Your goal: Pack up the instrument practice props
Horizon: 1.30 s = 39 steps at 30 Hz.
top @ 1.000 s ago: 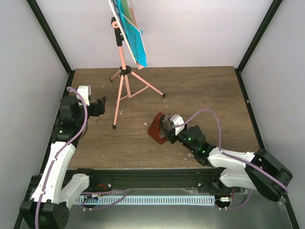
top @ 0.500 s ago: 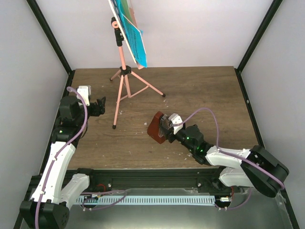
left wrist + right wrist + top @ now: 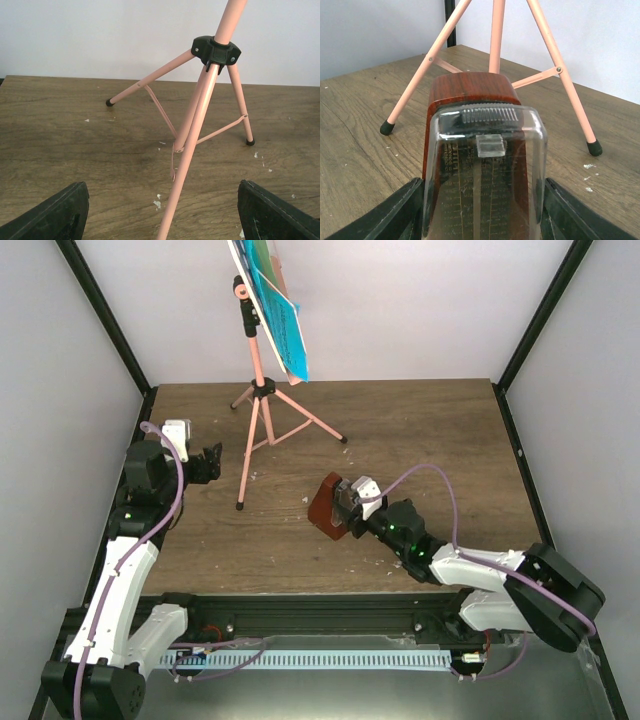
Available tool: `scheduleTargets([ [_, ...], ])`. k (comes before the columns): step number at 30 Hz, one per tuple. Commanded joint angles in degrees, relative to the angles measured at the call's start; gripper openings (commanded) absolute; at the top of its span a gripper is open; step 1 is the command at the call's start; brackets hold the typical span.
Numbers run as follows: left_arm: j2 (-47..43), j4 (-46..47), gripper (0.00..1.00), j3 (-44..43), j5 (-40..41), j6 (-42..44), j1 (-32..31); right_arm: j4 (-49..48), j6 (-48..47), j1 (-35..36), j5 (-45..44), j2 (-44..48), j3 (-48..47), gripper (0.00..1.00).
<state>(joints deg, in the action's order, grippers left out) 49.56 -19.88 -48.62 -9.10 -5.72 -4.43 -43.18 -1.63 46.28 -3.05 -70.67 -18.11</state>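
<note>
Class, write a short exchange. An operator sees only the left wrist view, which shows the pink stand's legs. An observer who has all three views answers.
Operator: I see only the legs of the music stand. Is anything on top?
Observer: Yes, blue sheet-music pages lie on its desk, high above the table.
Operator: Where is the metronome?
Observer: The right gripper is closed on the metronome, to the right of the stand's nearest foot in the top view.

Music stand [image 3: 262,390] at back left of table [image 3: 430,430], pages [image 3: 282,328] resting on it, metronome [image 3: 326,508] nearer and to its right
</note>
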Motion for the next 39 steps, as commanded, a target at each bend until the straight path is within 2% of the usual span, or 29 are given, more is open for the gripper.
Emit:
scheduleTargets([
  [1,0.1,-0.4,0.83,0.59,-0.04,0.38,0.34,9.46,-0.33,0.65,0.37,-1.6,-0.52,0.53],
  [19,0.23,-0.42,0.83,0.72,-0.38,0.27,0.3,13.53,-3.42,0.65,0.4,2.11,-2.53,0.57],
  [39,0.72,-0.65,0.83,0.61,-0.65,0.18,0.3,15.27,-3.83,0.67,0.87,-0.57,-5.51,0.63],
])
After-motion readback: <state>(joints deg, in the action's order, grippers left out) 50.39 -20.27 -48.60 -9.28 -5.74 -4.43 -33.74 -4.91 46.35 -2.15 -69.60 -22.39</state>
